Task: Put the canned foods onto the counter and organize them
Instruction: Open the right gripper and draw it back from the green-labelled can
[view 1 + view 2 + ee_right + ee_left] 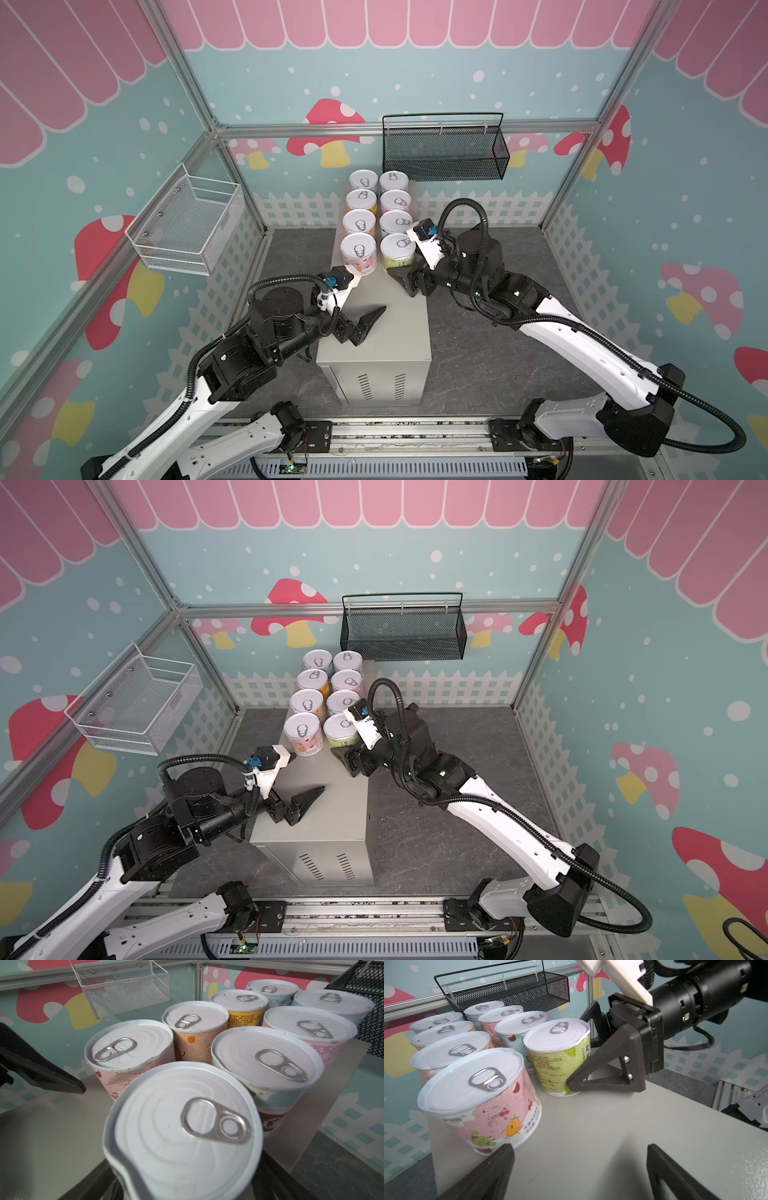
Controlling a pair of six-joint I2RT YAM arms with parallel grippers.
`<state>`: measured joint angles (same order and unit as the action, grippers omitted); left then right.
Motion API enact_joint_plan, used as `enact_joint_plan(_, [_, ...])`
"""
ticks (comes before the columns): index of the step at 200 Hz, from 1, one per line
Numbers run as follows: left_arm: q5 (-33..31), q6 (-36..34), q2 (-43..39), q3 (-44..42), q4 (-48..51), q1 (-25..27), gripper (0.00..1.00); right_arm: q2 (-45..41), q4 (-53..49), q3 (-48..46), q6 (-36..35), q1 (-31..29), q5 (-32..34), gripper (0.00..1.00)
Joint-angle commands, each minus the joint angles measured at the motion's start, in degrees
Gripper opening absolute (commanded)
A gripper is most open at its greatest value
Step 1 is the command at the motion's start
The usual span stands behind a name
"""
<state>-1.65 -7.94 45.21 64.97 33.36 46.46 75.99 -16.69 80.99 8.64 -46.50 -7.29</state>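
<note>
Worktop [399, 328]: tall beige-grey metal box; flat top; vent slots in the end face nearest my bases.
Canned foods [359, 222]: eight, all upright on the far half of the worktop; two files of four, packed close; white pull-tab lids up.
Green can [397, 246]: nearest can of the right-hand file; standing on the worktop.
Pink can [358, 251]: nearest can of the left-hand file; just beside the green can.
Right pincer [576, 1053]: my jaws stand one on each side of the green can; the near finger [602, 1068] has its tip against the foot of the can; whether I am pinching it, I cannot tell.
Left pincer [580, 1147]: spread wide; holding nothing; low over the bare near half of the worktop, near the pink can.
Black mesh basket [444, 153]: on the back rail, beyond the cans.
White wire basket [187, 224]: on the left-hand wall.
</note>
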Motion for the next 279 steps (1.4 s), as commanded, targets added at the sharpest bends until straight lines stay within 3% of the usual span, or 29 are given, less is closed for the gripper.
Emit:
enact_joint_plan(1, [0.72,-1.02,0.26,0.86,0.74,-0.4,0.99,-2.13,-0.89,-1.22,-0.38,0.18,0.69,0.92])
enact_joint_plan(94, [1.25,-0.36,1.46,1.76,1.56,-0.4,0.99,-14.0,-4.77,-9.22,1.63,1.07,11.25,0.99])
enact_joint_plan(147, [1.12,0.95,1.46,2.16,2.36,-0.4,0.99,-8.39,-7.91,-4.28,3.74,1.68,18.12,0.99])
enact_joint_plan(200, [-0.29,1.08,0.86,2.01,3.76,-0.4,0.99,-5.34,-7.82,-2.27,3.59,2.69,18.37,0.99])
enact_joint_plan(279, [-1.4,0.63,1.02,1.87,4.06,-0.4,0.99,-7.2,-10.11,-2.34,4.8,4.59,21.15,1.0])
